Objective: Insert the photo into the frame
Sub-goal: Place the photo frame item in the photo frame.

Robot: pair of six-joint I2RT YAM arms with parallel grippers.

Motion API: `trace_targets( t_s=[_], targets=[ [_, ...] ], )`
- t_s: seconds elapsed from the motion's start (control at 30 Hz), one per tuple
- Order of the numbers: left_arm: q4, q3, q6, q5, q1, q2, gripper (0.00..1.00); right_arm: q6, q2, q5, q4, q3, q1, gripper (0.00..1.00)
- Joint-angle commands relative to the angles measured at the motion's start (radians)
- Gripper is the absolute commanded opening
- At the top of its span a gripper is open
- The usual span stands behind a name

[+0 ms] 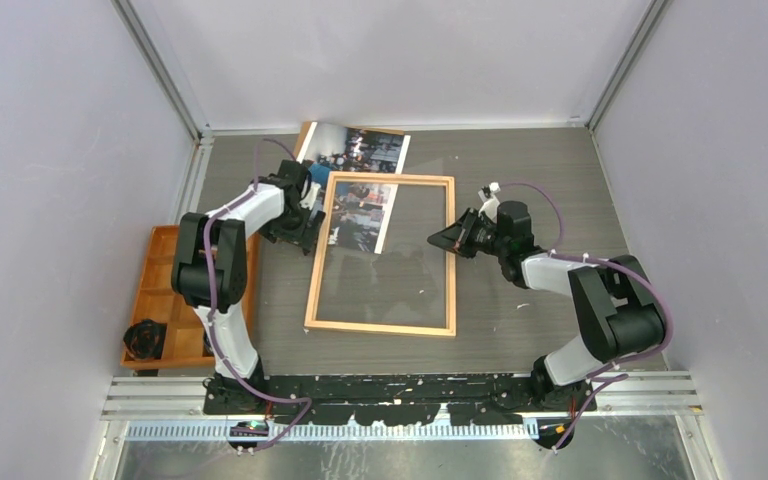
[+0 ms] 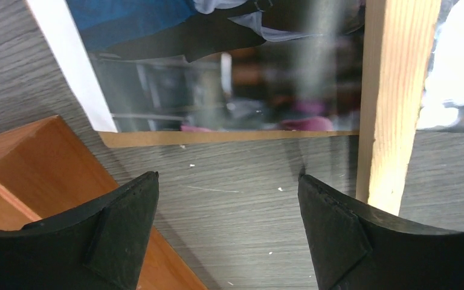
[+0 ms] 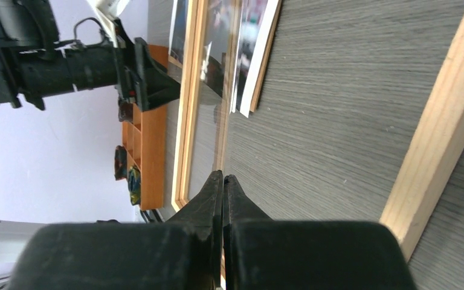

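The frame (image 1: 380, 328) of light wood strips lies flat mid-table. The photo (image 1: 360, 150), a colourful crowd print, lies at the back left on a brown backing board (image 1: 390, 131), its near part under the frame's far left corner. My left gripper (image 1: 306, 216) hovers open just outside the frame's left strip (image 2: 393, 90), nothing between its fingers (image 2: 228, 178), the photo (image 2: 217, 78) ahead of it. My right gripper (image 1: 432, 238) reaches in over the right strip (image 3: 435, 121); it (image 3: 223, 176) is shut on the thin edge of a clear sheet (image 3: 208, 109).
An orange compartment tray (image 1: 160, 290) stands at the left table edge, close beside the left arm, with a black item (image 1: 145, 338) in its near part. Walls enclose the table on the left, back and right.
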Motion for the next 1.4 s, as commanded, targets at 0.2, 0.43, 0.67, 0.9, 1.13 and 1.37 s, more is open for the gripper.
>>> trace_targets(
  t_s=[0.2,0.43,0.67,0.9,1.13,1.37],
  targets=[
    [0.073,-0.031,0.031,-0.041,-0.045,0.009,0.86,-0.054,-0.015,0.026,0.003,0.014,-0.002,0.02],
    [0.071,-0.028,0.033,-0.039,-0.048,0.003,0.86,-0.217,-0.073,0.111,-0.224,0.055,0.024,0.18],
    [0.071,-0.031,0.036,-0.047,-0.048,-0.009,0.85,-0.266,-0.058,0.184,-0.310,0.091,0.060,0.37],
    [0.078,-0.037,0.041,-0.053,-0.049,-0.014,0.85,-0.303,-0.064,0.248,-0.381,0.123,0.071,0.53],
    [0.082,-0.039,0.044,-0.060,-0.048,-0.015,0.85,-0.348,-0.090,0.309,-0.470,0.148,0.074,0.65],
    [0.081,-0.034,0.046,-0.067,-0.048,-0.022,0.85,-0.361,-0.100,0.326,-0.504,0.154,0.075,0.70]
  ],
)
